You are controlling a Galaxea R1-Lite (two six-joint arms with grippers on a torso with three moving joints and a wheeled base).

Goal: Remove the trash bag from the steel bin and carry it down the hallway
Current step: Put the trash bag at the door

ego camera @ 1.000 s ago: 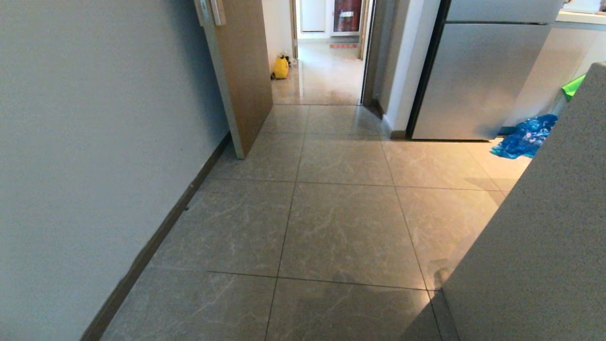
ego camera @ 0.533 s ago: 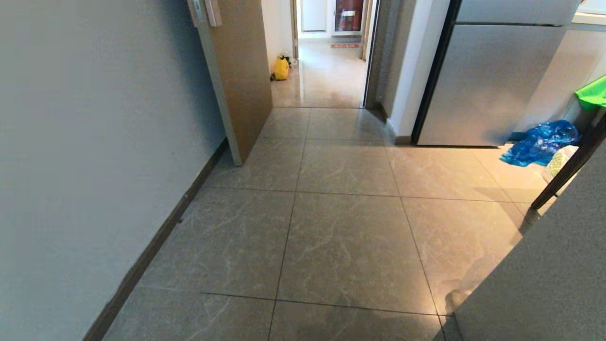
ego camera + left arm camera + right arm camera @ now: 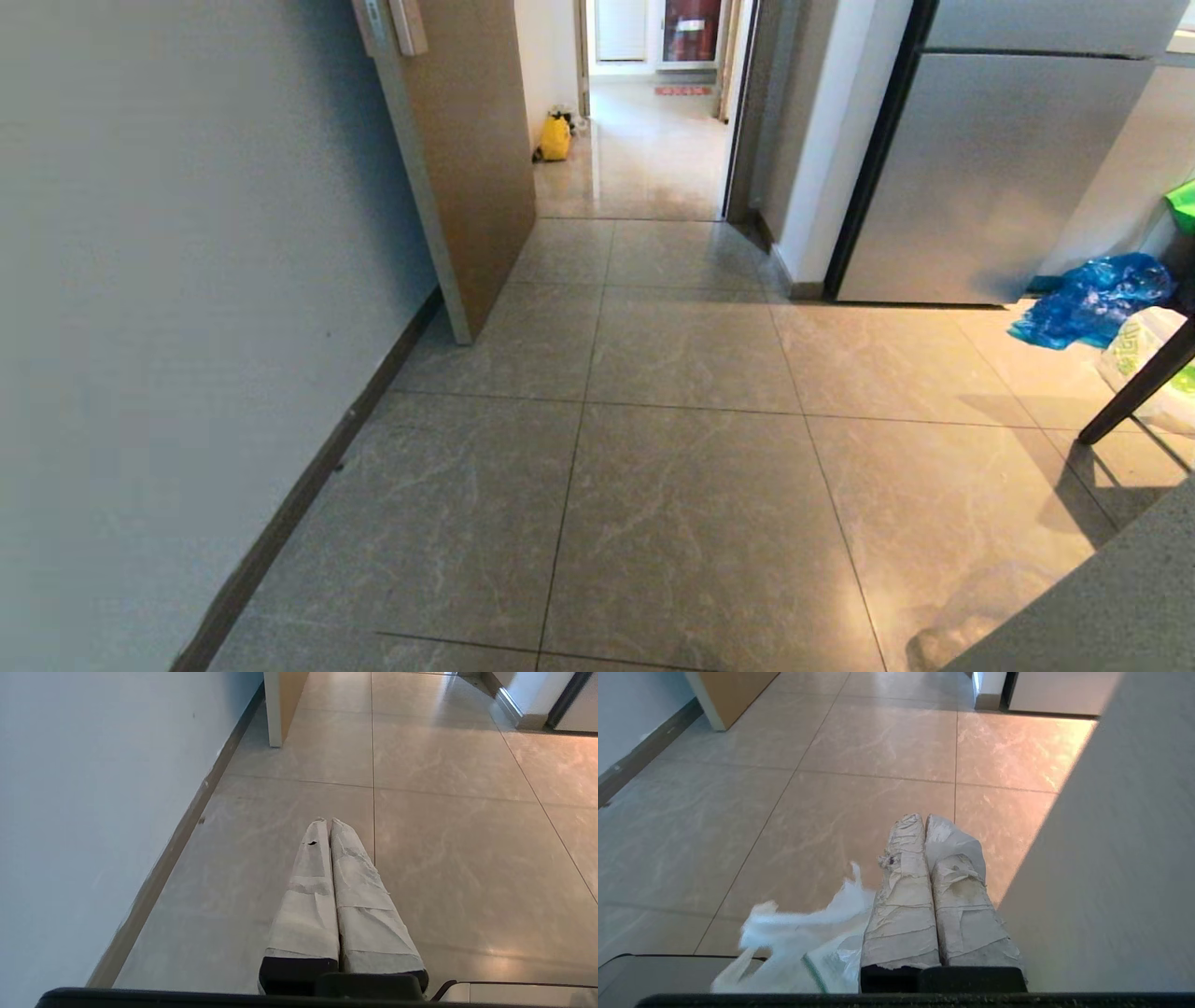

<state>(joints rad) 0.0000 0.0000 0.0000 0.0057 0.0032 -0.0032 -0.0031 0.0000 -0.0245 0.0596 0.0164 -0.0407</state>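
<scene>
Ahead, the hallway (image 3: 644, 159) ran straight toward twelve o'clock through the open doorway, its long axis in line with the robot, so the carry looked like a plain forward drive. Nearer, the right hand (image 3: 924, 821) had its wrapped fingers pressed together, and the bag (image 3: 803, 947) hung just beside it at about eight o'clock; whether a loop was pinched could not be told. It was thin, white, crumpled, with green print. The left hand (image 3: 327, 823) was closed, empty.
</scene>
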